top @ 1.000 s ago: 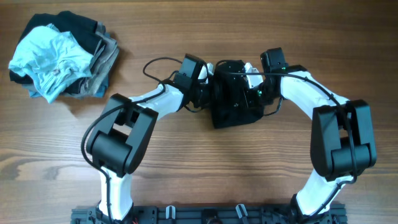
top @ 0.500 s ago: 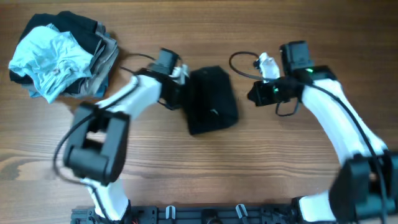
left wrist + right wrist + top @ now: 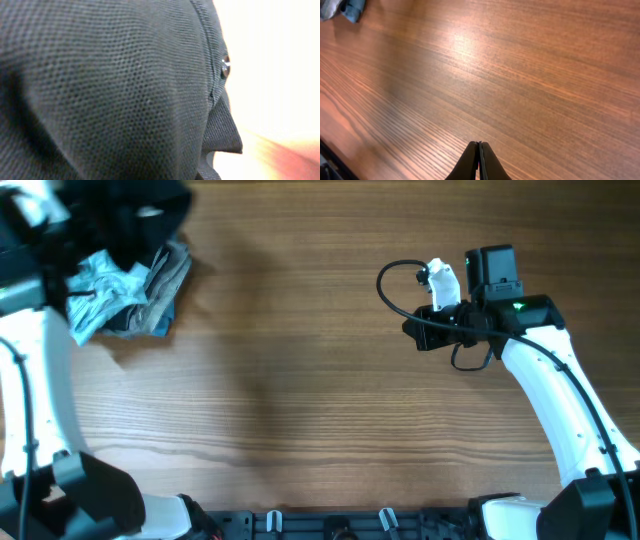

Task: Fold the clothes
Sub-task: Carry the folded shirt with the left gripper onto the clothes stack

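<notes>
The folded black garment [image 3: 140,215] is at the top left, blurred, above the pile of clothes [image 3: 125,290]. Its black knit fabric [image 3: 110,85], with a small button at one seam, fills the left wrist view and hides my left gripper's fingers; the garment hangs from that gripper. The pile holds a light blue garment and grey and dark ones under it. My right gripper [image 3: 410,338] is shut and empty over bare wood at the right; its closed fingertips [image 3: 479,145] show in the right wrist view.
The wooden table [image 3: 300,380] spreads between the two arms. A corner of the clothes pile [image 3: 340,7] shows at the top left of the right wrist view. The right arm's cable loops near its wrist [image 3: 395,280].
My left arm has swung the black garment from the table's middle to the top left over the pile. My right gripper has stayed at the right, but has risen higher above the table.
</notes>
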